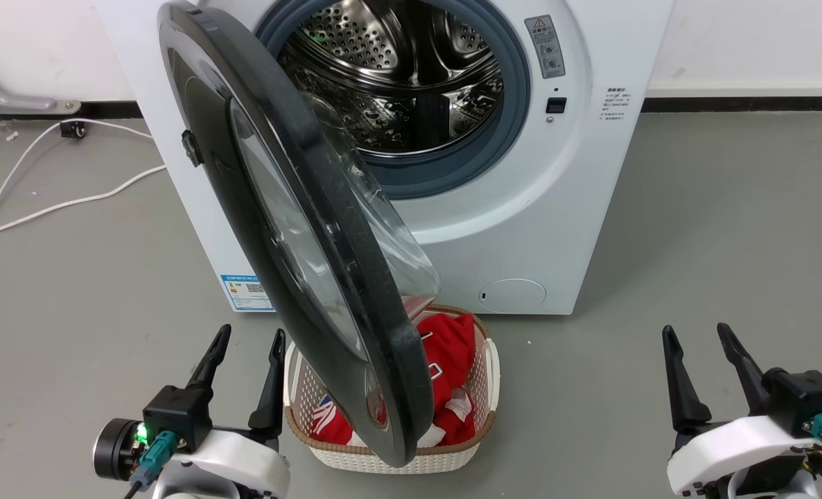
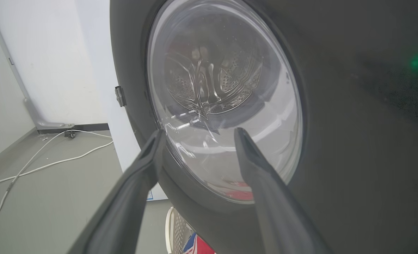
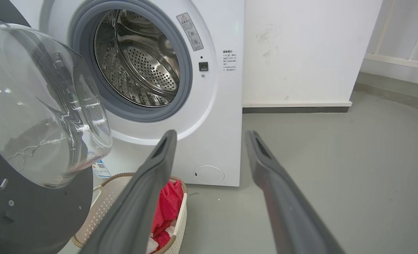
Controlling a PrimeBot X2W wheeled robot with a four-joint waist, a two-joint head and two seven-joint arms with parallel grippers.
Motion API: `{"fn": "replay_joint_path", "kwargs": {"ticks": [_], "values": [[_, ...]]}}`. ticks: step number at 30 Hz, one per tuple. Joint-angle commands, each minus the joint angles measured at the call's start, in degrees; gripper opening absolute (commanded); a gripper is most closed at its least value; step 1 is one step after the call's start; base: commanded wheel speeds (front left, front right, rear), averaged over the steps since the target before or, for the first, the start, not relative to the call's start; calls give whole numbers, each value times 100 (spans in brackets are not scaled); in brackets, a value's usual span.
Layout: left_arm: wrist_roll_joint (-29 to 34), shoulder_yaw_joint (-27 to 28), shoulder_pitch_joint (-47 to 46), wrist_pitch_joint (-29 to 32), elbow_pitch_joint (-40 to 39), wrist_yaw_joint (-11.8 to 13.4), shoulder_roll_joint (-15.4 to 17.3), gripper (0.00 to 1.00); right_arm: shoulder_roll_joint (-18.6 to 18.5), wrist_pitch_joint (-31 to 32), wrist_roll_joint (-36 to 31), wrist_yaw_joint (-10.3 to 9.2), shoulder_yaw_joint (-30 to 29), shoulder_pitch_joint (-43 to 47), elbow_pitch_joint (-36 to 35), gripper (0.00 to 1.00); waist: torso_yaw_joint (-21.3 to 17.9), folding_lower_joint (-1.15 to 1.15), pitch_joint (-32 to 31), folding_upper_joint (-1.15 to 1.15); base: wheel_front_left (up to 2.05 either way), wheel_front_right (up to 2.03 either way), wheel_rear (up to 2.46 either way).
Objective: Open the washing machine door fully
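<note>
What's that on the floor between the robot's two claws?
In the head view, a white laundry basket of red clothes sits between the left gripper and right gripper, with the open washing machine door hanging over it.

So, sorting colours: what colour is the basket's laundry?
The laundry is mostly red; head view shows it best.

Grey warning sticker (image 1: 545, 46), upper right of drum opening (image 1: 411, 83), on washing machine (image 1: 508, 235) front: red triangle warning sign at top, two pictograms beneath, lettering too small to read. Block of short printed lines (image 1: 616, 104), near right edge of same front, just beside black latch slot (image 1: 556, 104): characters illegible. Blue-bordered label (image 1: 247, 292), lower left corner of front: QR code near middle, rows of fine print around it, unreadable.
</note>
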Motion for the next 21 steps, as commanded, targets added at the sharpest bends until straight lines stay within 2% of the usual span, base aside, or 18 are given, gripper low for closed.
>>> {"fn": "replay_joint_path", "kwargs": {"ticks": [1, 4, 5, 6, 7, 8, 14, 21], "values": [[-33, -4, 39, 14, -24, 32, 15, 100, 30, -38, -22, -1, 0, 38, 17, 100, -1, 0, 2, 0, 0, 0, 0], [-46, -2, 24, 36, -38, 57, 36, 100, 37, -49, -88, -1, 7, 11, 27, 100, -6, 0, 6, 0, 0, 0, 0], [-46, -4, 21, 48, -39, 56, 40, 88, 40, -52, -98, -1, 12, 2, 32, 100, -8, 0, 5, 0, 0, 0, 0], [-49, -5, 18, 56, -41, 64, 46, 46, 42, -59, -99, -1, 15, -8, 38, 100, -10, 0, 4, 0, 0, 0, 0], [-57, -4, 15, 67, -47, 72, 52, 18, 43, -62, -113, -1, 12, -19, 42, 100, -11, 0, 5, 0, 0, 0, 0], [-66, -5, 10, 77, -55, 77, 56, 0, 45, -70, -128, -1, 11, -27, 47, 100, -11, 0, 5, 0, 0, 0, 0], [-114, 134, -158, 51, -288, 220, 89, 0, 53, -103, -153, -1, 1, -71, 64, 100, -12, 0, 13, 0, 0, 0, 0], [-243, 364, -569, 178, -1025, 396, 130, 0, 60, -119, -156, -1, -73, -77, 73, 100, 9, 0, -4, 0, 0, 0, 0]]}}
